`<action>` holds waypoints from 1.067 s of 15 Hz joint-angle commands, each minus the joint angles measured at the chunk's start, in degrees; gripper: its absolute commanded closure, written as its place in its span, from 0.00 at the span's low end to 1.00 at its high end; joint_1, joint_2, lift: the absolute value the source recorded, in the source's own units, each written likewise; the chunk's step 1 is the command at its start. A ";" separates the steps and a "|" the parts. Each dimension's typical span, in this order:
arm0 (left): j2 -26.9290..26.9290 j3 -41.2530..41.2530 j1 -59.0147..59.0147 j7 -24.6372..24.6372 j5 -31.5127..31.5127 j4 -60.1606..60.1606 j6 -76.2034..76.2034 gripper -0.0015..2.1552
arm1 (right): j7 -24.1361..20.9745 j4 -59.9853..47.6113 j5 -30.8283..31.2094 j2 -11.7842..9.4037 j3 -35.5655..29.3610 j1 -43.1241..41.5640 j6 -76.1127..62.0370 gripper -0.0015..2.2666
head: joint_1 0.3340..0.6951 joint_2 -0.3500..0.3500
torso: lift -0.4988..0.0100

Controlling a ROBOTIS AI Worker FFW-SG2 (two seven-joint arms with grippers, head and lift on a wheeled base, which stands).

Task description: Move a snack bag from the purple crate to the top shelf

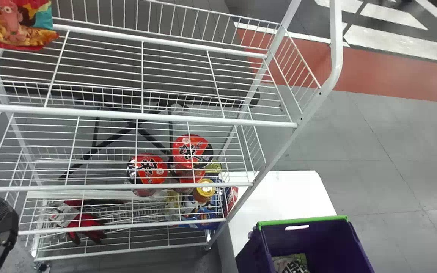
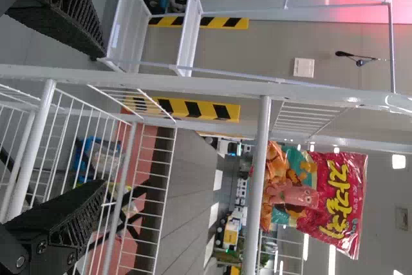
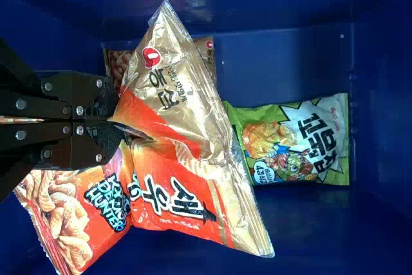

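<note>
At the purple crate [image 1: 313,237], a snack bag [image 3: 187,114] pinched between the right fingers [image 3: 106,141], bulk beyond.

Black, seemingly ribbed fingers [image 2: 64,220], silvery screws [image 3: 20,104].

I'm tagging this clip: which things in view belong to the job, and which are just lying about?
Job:
- orange-and-gold snack bag, in the right end effector
- purple crate
- top shelf

Lying about:
- red glove
- red-topped cups
- gold-lidded jar
- green-and-white snack bag
</note>
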 commanded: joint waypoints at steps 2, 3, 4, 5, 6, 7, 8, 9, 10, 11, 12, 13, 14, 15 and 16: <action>0.18 0.09 0.53 0.20 -0.36 -0.44 -0.65 0.05 | -0.06 -0.61 0.00 0.32 0.26 0.01 -0.14 0.76 | 1.00 0.00 | 0.68; 0.18 0.09 0.62 0.20 -0.36 -0.53 -0.82 0.05 | 0.03 -0.87 0.00 0.49 0.26 0.01 -0.14 0.76 | 1.00 0.00 | 0.69; 0.26 0.09 0.71 0.20 -0.36 -0.70 -0.82 0.05 | 0.03 -1.22 0.00 0.75 0.26 0.01 -0.14 0.76 | 1.00 0.00 | 0.70; 0.35 0.18 0.71 0.20 -0.36 -0.61 -0.82 0.05 | 0.03 -1.49 0.00 1.02 0.26 0.01 0.04 0.76 | 1.00 0.00 | 0.71; 0.35 0.18 0.71 0.20 -0.36 -0.44 -0.82 0.05 | 0.03 -1.49 0.00 1.02 0.35 0.01 0.04 0.76 | 1.00 0.00 | 0.72; 0.35 0.18 0.71 0.12 -0.36 -0.44 -0.82 0.05 | 0.03 -1.58 0.00 1.11 0.26 0.01 0.04 0.76 | 1.00 0.00 | 0.72; 0.35 0.18 0.71 0.03 -0.36 -0.44 -0.82 0.05 | 0.03 -1.84 0.00 1.37 0.26 0.01 0.04 0.76 | 1.00 0.00 | 0.73; 0.35 0.18 0.62 0.03 -0.36 -0.44 -0.82 0.05 | -0.06 -1.93 0.00 1.46 0.35 0.01 0.04 0.76 | 1.00 0.00 | 0.74; 0.35 0.18 0.62 0.03 -0.36 -0.35 -0.82 0.05 | -0.06 -1.84 0.00 1.55 0.44 0.01 0.04 0.76 | 1.00 0.00 | 0.75; 0.35 0.26 0.62 0.03 -0.36 -0.35 -0.82 0.05 | -0.24 -1.84 0.00 1.63 0.61 0.01 0.04 0.76 | 1.00 0.00 | 0.76; 0.44 0.35 0.62 0.03 -0.36 -0.35 -0.82 0.05 | -0.41 -1.84 0.00 1.63 0.79 0.01 0.04 0.76 | 1.00 0.00 | 0.76; 0.35 0.26 0.53 -0.06 -0.36 -0.17 -0.65 0.05 | -0.41 -1.84 0.00 1.63 0.79 0.01 0.04 0.76 | 1.00 0.00 | 0.77; 0.35 0.35 0.36 -0.06 -0.36 -0.09 -0.65 0.05 | -0.41 -1.84 0.00 1.63 0.88 0.01 -0.14 0.76 | 1.00 0.00 | 0.78; 0.35 0.26 0.27 -0.15 -0.28 0.00 -0.65 0.05 | -0.50 -1.84 0.00 1.63 1.14 0.01 -0.14 0.76 | 1.00 0.00 | 0.79; 0.35 0.26 0.18 -0.15 -0.28 0.09 -0.65 0.05 | -0.67 -1.66 0.00 1.63 1.40 0.01 -0.31 0.76 | 1.00 0.00 | 0.79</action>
